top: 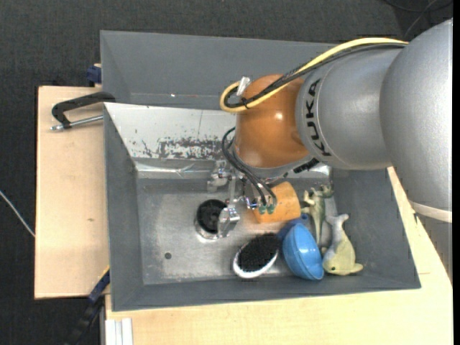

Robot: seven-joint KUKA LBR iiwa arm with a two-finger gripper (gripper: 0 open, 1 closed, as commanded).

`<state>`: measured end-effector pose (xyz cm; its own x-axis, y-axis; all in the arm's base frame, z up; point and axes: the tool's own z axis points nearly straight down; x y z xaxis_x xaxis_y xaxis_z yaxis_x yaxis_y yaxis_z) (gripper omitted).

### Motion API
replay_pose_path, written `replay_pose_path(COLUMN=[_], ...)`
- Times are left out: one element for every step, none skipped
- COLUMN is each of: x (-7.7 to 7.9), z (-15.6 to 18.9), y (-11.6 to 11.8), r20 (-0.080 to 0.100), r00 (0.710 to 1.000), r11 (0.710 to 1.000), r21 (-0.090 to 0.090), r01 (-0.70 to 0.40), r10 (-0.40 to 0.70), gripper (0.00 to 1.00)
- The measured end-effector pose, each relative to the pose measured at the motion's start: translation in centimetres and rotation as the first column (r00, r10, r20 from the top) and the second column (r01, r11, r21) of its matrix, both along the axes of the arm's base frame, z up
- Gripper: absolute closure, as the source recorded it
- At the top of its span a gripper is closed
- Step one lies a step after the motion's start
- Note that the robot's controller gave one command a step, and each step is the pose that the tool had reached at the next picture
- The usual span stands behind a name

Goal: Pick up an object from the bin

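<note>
Just right of black round object [209, 215], gripper [226, 218] hangs close, openness unclear.

Floor [43, 20]: dark charcoal, fine-grained like carpet, along top and left of view, around grey metal bin [215, 63]. Thin white wire [16, 213] crosses floor near left edge. Dark cables [410, 2] loop over floor at upper right. Light: bright glare streaked across bin's back inner wall.
</note>
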<state>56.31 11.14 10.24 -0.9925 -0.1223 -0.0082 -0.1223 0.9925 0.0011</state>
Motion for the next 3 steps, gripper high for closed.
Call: replay_pose_path(x=[0.7,2.3,1.6], z=[-0.1,-2.9,-2.9], y=[-2.2,0.1,-0.1], r20=[-0.002,-0.002,0.001], r00=[0.983,0.753,0.483], r11=[0.983,0.753,0.483], r21=[-0.002,-0.004,-0.006], r01=[-0.184,-0.658,-0.876], r10=[0.184,0.658,0.876], gripper=[0.00,0.00,0.00])
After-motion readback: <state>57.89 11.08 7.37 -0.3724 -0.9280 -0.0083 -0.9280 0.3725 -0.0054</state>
